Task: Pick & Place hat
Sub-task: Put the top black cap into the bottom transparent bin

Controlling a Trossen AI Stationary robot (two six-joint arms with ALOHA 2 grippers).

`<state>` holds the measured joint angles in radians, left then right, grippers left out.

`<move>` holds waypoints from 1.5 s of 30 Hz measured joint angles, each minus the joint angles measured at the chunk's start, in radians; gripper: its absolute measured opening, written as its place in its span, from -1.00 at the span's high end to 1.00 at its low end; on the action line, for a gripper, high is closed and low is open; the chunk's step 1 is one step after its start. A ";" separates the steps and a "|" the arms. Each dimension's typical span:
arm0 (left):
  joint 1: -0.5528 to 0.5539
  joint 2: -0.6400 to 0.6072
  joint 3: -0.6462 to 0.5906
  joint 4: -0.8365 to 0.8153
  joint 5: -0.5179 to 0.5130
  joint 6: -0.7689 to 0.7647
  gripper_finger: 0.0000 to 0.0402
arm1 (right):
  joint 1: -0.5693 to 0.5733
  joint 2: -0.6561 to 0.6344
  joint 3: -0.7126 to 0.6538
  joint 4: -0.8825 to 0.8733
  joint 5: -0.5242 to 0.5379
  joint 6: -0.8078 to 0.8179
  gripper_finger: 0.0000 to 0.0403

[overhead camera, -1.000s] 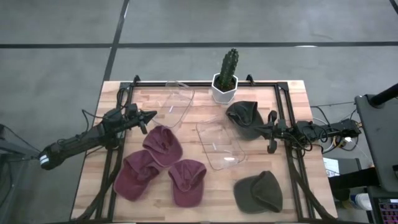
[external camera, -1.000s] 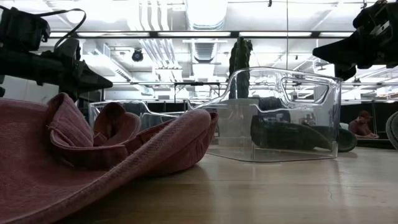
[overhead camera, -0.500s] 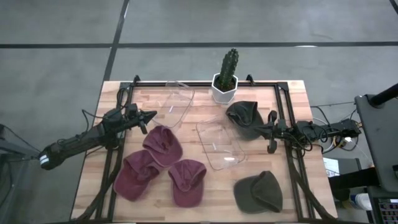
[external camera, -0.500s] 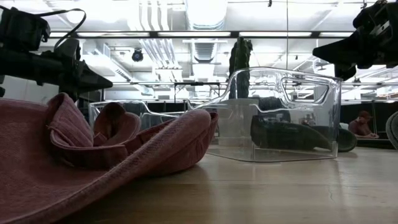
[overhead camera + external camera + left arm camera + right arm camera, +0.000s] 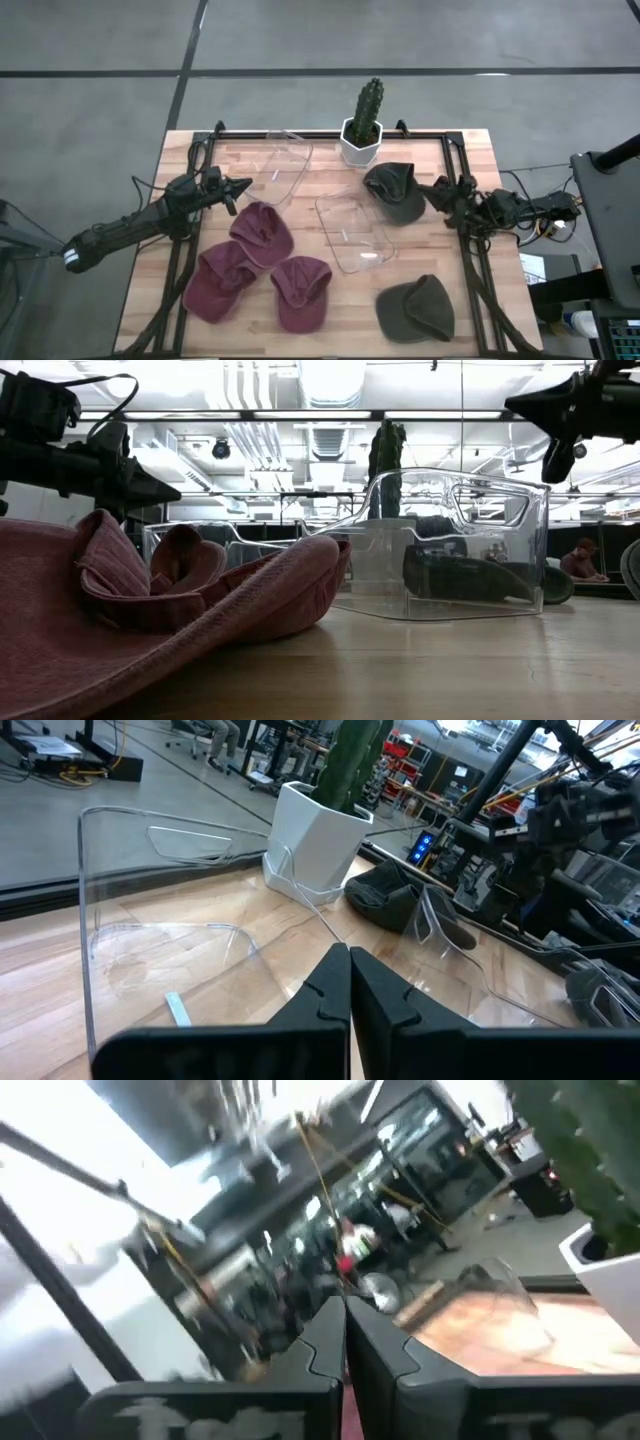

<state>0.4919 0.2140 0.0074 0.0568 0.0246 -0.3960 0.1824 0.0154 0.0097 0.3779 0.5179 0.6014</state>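
Note:
Three maroon hats (image 5: 262, 232), (image 5: 220, 280), (image 5: 302, 292) lie on the table's left half; the nearest fills the low view (image 5: 150, 620). One dark green hat (image 5: 393, 190) lies far right, another (image 5: 417, 308) near right. My left gripper (image 5: 240, 187) is shut and hovers above the table, just beyond the maroon hats; it also shows in the low view (image 5: 170, 490) and its wrist view (image 5: 348, 952). My right gripper (image 5: 436, 190) is shut and raised (image 5: 515, 403), just right of the far green hat. Its wrist view (image 5: 343, 1305) is blurred.
Two clear plastic containers stand on the table, one far left of centre (image 5: 285, 165) and one in the middle (image 5: 352, 232). A cactus in a white pot (image 5: 362, 125) stands at the far edge. A black frame rail (image 5: 462, 180) runs round the table top.
My right gripper has risen and swung toward the table's far edge, and it now sits high beside the far green hat. The hats and containers have kept their places.

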 joint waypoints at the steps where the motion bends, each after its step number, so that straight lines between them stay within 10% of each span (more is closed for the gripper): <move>1: 0.000 0.000 0.000 0.003 0.000 -0.012 0.99 | 0.001 0.000 0.000 0.018 0.030 0.033 0.96; 10: 0.000 0.001 0.000 0.043 -0.028 -0.695 0.99 | 0.001 0.003 0.000 0.018 0.063 0.211 0.96; 32: 0.000 0.003 0.000 0.040 -0.225 -1.113 0.99 | 0.000 0.014 0.000 -0.198 -0.013 0.540 0.96; 45: 0.001 0.004 0.000 0.040 -0.246 -1.101 0.99 | 0.000 0.024 0.000 -0.256 0.141 0.595 0.96</move>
<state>0.4931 0.2176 0.0074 0.0967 -0.2216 -1.4967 0.1823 0.0393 0.0097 0.1220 0.6590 1.1963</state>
